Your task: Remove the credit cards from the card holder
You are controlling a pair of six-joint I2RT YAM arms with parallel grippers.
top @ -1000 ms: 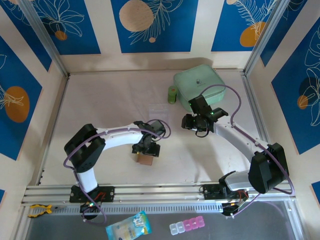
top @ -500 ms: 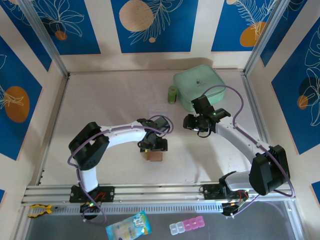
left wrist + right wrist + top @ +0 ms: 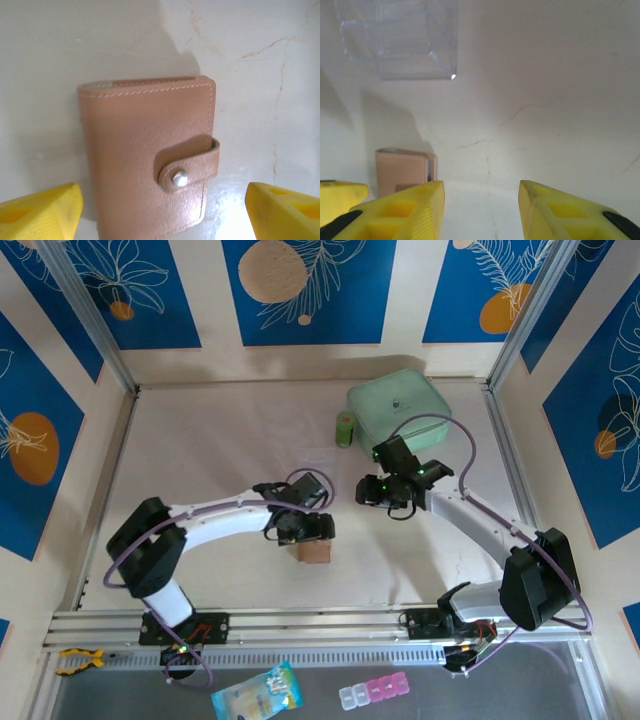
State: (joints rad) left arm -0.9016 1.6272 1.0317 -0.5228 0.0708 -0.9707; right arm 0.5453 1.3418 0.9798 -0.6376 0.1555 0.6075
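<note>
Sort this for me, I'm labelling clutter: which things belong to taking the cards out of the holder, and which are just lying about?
Job: card holder, snapped shut; left gripper, open, aimed at it.

Lying about: mint-green pouch, small green cylinder, clear plastic piece, light-blue packet, pill organiser.

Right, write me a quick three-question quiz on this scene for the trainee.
1. True or false: the card holder lies with its snap tab fastened.
2. What stands beside the mint-green pouch? A) a small green container B) a pair of scissors C) a mug
3. Which hand is poised over the card holder, fingers apart?
Key: 1 true; 2 A; 3 the left hand.
</note>
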